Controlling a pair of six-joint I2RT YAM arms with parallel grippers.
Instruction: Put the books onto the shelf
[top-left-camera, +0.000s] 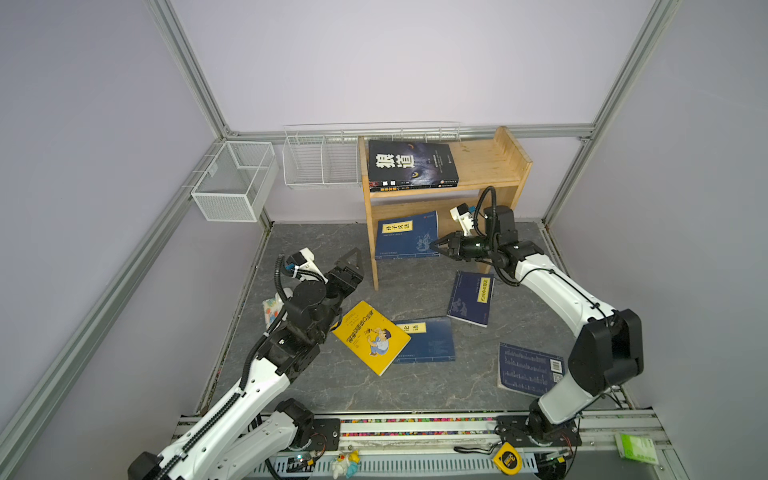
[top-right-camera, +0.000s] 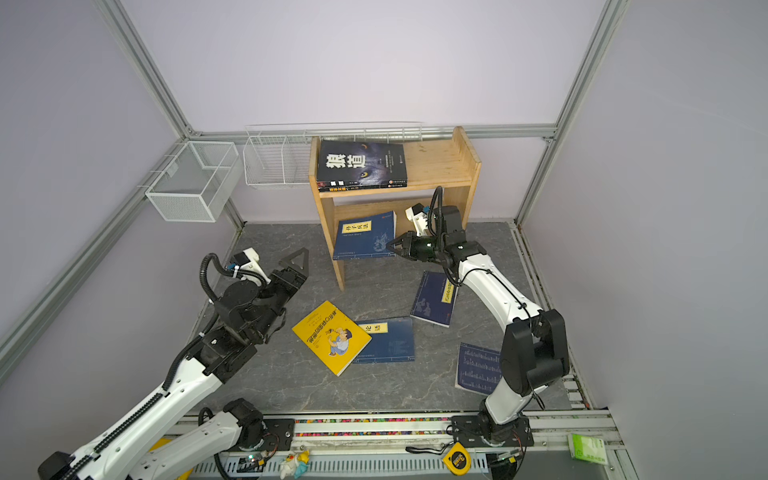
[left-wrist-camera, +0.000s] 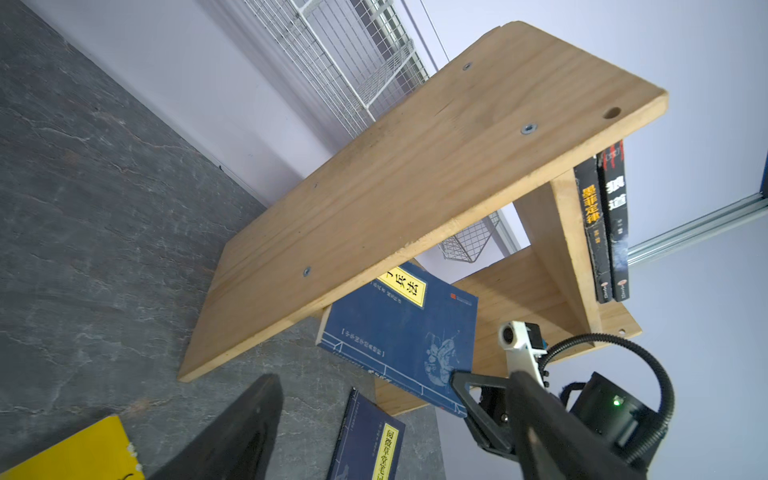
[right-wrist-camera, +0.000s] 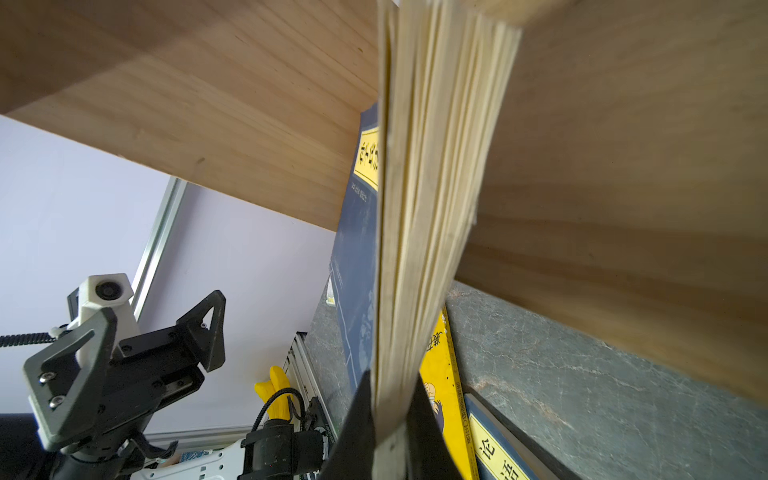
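The pine shelf (top-left-camera: 490, 166) stands at the back. Two black books (top-left-camera: 411, 164) lie stacked on its upper tier. A navy book (top-left-camera: 407, 235) leans in the lower tier, and my right gripper (top-left-camera: 434, 245) is shut on its page edge (right-wrist-camera: 428, 187). My left gripper (top-left-camera: 347, 270) hovers open and empty left of the shelf's side panel (left-wrist-camera: 415, 187). On the floor lie a yellow book (top-left-camera: 371, 337) overlapping a navy book (top-left-camera: 430, 343), another navy book (top-left-camera: 471, 297), and a navy book (top-left-camera: 528, 370) back cover up, partly behind my right arm.
Two white wire baskets (top-left-camera: 235, 183) (top-left-camera: 322, 160) hang on the back-left walls beside the shelf. A small patterned item (top-left-camera: 272, 307) lies by my left arm. A yellow tape measure (top-left-camera: 508, 459), a small toy (top-left-camera: 345, 463) and a green packet (top-left-camera: 638, 449) sit on the front rail.
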